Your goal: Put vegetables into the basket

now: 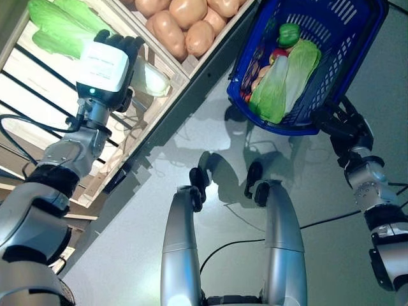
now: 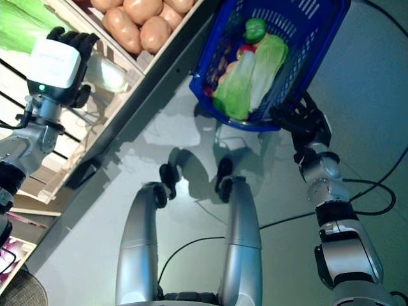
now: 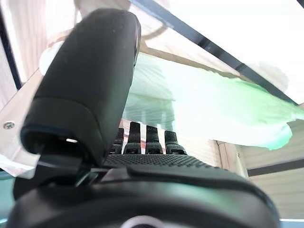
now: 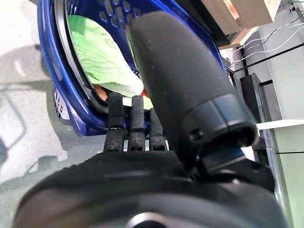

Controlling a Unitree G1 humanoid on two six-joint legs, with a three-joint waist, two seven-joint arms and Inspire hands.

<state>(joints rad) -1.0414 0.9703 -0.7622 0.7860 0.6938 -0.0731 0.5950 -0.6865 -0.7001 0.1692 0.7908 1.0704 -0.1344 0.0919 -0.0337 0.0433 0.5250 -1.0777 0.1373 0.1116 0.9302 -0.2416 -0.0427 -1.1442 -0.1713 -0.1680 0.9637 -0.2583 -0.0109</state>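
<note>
Two cabbages (image 1: 284, 80) already lie in the blue basket (image 1: 319, 115), with a green pepper (image 1: 289, 33) and some smaller produce I can't identify underneath. My right hand (image 1: 341, 124) carries the basket by its near rim: fingers (image 4: 137, 126) curled over the edge, thumb on the outside. That arm is stretched forward and up, and the basket hangs tilted over the floor, just beside the shelf.

Step in hand, as I judge it: grab the next cabbage (image 1: 150, 78) from the wooden crate (image 1: 175, 83). My left hand (image 1: 108, 60) is in the crate, reaching forward, back of the hand toward the head camera. In the left wrist view the fingers (image 3: 142, 142) are open and straight, with the pale leafy head just beyond them. The hand isn't wrapped around it yet.

To do it well:
- Grip the thick white stem end, not the loose leaves, which would tear or slip.
- Lift straight up clear of the crate wall before swinging right; the divider and the potatoes (image 1: 185, 25) in the next compartment are close.
- Keep the basket rim level or tipped toward me, since the load already sits at the low end.
- Release low over the basket, beside the cabbages already in it.

This cabbage's leaves lie further back in the crate.
</note>
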